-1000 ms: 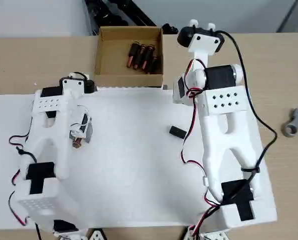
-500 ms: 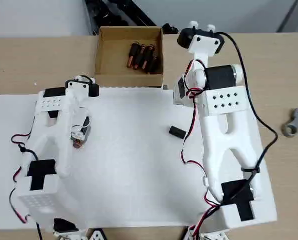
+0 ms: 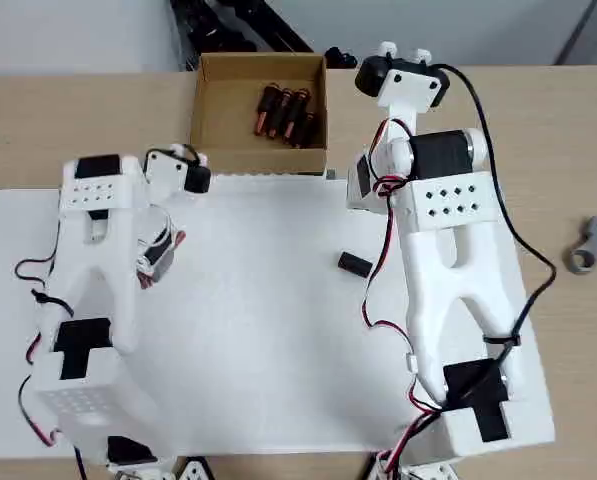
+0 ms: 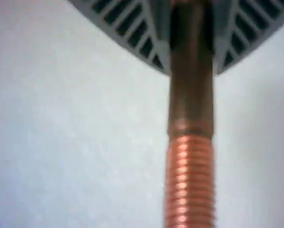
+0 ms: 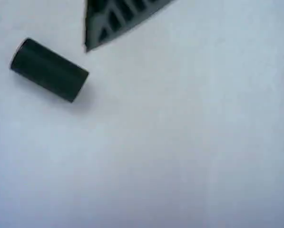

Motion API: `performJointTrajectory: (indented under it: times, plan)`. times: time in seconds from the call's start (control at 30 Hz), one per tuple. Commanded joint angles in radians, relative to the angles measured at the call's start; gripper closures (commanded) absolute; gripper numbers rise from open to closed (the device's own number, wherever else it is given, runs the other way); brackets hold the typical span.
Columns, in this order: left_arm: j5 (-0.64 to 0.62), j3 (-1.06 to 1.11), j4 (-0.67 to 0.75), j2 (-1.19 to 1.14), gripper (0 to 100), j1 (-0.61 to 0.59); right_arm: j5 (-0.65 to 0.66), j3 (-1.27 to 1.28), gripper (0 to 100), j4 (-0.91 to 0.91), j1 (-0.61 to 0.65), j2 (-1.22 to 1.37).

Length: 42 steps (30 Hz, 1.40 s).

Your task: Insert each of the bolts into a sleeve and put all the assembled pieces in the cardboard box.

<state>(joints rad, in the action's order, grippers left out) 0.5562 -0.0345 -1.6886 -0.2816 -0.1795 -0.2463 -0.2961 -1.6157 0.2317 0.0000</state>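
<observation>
Left wrist view: left hand [image 4: 190,23] clamped on a copper bolt [image 4: 190,156]. Insertion seems the step in hand; next, align it with the black sleeve [image 3: 354,264] mid-tabletop

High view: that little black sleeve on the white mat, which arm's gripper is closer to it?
Right. The right gripper hangs just beside the black sleeve, not touching it. The left gripper, clamped on a copper bolt, is far off across the white mat.

The sleeve [image 3: 355,264] lies on the sheet [image 3: 258,350] before the cardboard box [image 3: 223,110], which holds assembled pieces [image 3: 286,112].
</observation>
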Motion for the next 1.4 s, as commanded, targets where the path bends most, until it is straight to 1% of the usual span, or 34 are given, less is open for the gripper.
performJointTrajectory:
  times: [0.0, 0.23, 0.3, 0.43, 0.47, 0.53, 0.73, 0.93, 1.03, 1.23, 1.37]
  plan:
    - [0.124, -0.108, -0.064, 0.017, 99, -0.003, -0.009, -0.034, 83.8, -0.004, -0.012, -0.053]
    - [0.331, -0.157, -0.064, 0.018, 99, -0.003, -0.011, -0.034, 84.0, 0.004, -0.013, -0.053]
    - [0.399, -0.166, -0.064, 0.018, 99, -0.003, -0.011, -0.034, 87.1, 0.005, -0.013, -0.047]
    - [0.589, -0.168, -0.064, 0.018, 99, -0.002, -0.011, -0.034, 98.0, 0.005, -0.013, -0.047]
    - [0.643, -0.17, -0.063, 0.017, 99, 0.003, -0.011, -0.034, 99.2, 0.005, -0.013, -0.047]
    - [0.733, -0.171, -0.038, 0.012, 99, 0.012, -0.011, -0.034, 98.6, 0.004, -0.013, -0.047]
    - [0.868, -0.166, 0.11, 0.006, 100, 0.035, -0.011, -0.034, 98.1, 0.007, -0.008, -0.047]
    - [0.996, -0.163, 0.155, 0.005, 100, 0.038, -0.011, -0.034, 98.0, 0.007, -0.012, -0.047]
    - [1.023, -0.133, 0.18, 0.005, 100, 0.038, -0.011, -0.034, 98.0, 0.007, -0.008, -0.045]
    - [1.017, -0.064, 0.213, 0.005, 99, 0.037, -0.011, -0.034, 98.2, 0.007, -0.007, -0.045]
    - [0.937, -0.058, 0.219, 0.005, 98, 0.037, -0.011, -0.034, 98.0, 0.007, -0.007, -0.045]
